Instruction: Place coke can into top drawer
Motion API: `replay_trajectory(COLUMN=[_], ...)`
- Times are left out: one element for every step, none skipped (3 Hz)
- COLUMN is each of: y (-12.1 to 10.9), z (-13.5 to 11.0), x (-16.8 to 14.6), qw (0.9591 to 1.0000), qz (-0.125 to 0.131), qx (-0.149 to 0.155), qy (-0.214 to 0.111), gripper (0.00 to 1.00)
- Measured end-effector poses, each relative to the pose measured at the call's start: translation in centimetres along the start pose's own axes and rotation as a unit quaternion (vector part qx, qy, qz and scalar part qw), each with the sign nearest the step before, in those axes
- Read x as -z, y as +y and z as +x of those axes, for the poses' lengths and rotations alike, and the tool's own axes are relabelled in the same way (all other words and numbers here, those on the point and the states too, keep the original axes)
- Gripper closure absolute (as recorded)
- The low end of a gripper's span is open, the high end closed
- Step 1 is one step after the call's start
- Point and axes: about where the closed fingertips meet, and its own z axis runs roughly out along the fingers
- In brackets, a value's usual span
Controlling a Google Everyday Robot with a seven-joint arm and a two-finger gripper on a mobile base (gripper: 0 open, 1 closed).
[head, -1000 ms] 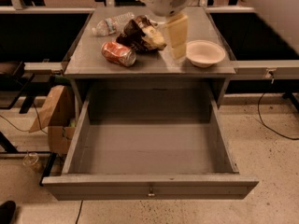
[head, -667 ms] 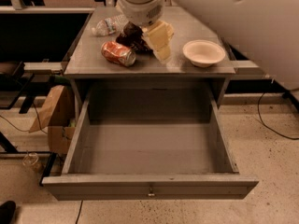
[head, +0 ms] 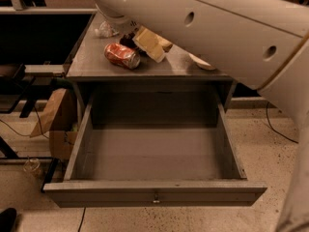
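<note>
Red coke can [head: 122, 55] lies on its side, left on the worktop [head: 89, 65], beyond the open top drawer [head: 154, 193]. The tool [head: 148, 43] hangs just right of it, and its opening is impossible to tell. The can looks light and easily dented, probably best pinched mid-body.

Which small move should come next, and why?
Probably ease the gripper, hovering beside the red metal coke can, across and down onto it: the can lies ungrasped on the grey tabletop, and the grey metal top drawer stands open.

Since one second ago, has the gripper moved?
Yes. The gripper, above the table, has shifted left, away from the bowl toward the can.
</note>
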Motion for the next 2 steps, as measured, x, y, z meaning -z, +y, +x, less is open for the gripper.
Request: replay_trajectory(y=[-0.8, -3.1], z=[-0.3, -0.7], x=[-0.5, -2.5], qw=[0.9999, 0.9993], qz=[0.012, 0.023], qx=[0.001, 0.019], qy=[0.005, 0.023], gripper=[0.00, 0.00])
